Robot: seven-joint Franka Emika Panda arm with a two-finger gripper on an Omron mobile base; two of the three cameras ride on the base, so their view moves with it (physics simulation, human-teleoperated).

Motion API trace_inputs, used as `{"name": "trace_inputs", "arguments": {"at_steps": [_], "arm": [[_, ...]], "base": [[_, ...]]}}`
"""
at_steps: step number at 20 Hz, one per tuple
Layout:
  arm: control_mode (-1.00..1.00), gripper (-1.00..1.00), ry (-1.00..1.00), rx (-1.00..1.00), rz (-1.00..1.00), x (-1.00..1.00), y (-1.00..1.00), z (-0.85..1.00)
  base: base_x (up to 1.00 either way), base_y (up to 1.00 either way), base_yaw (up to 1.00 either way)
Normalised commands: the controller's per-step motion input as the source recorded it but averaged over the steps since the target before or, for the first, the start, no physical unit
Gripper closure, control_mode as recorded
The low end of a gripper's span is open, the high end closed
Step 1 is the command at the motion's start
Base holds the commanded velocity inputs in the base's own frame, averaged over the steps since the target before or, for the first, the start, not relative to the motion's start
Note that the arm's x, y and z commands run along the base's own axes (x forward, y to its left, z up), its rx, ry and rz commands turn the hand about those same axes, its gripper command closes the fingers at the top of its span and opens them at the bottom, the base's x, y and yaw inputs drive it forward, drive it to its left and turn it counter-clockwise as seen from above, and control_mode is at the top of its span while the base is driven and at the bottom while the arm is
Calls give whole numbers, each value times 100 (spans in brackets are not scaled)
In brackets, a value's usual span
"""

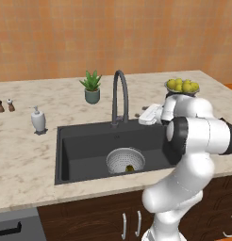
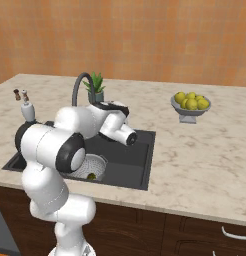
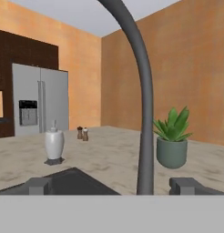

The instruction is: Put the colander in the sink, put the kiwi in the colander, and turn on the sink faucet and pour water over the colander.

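Wide-open, empty fingers [image 3: 112,185] flank the sink faucet [image 3: 142,104]; kiwi [image 1: 129,168] in colander [image 1: 125,160].

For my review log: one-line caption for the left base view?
Kiwi sits in colander inside sink; open claw nears the faucet.

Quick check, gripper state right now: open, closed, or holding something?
Gripper: open and holding nothing; its fingers stand wide apart on either side of the sink faucet neck, not visibly touching it.
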Motion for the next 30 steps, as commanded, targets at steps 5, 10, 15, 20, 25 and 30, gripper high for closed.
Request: {"name": "trace_inputs", "arguments": {"at_steps": [5,10,15,20,25,30], "arm": [[-100,-100,0,0,0,37,14,-14],[-100,-100,0,0,0,32,4,-13],[-100,-100,0,0,0,39,0,-8],[-100,-100,0,0,0,38,0,-4],[-100,-100,0,0,0,29,1,-15],[-100,-100,0,0,0,32,5,-20]], "base": [[0,0,0],[0,0,0],[0,0,0],[0,0,0],[0,0,0],[0,0,0]]}}
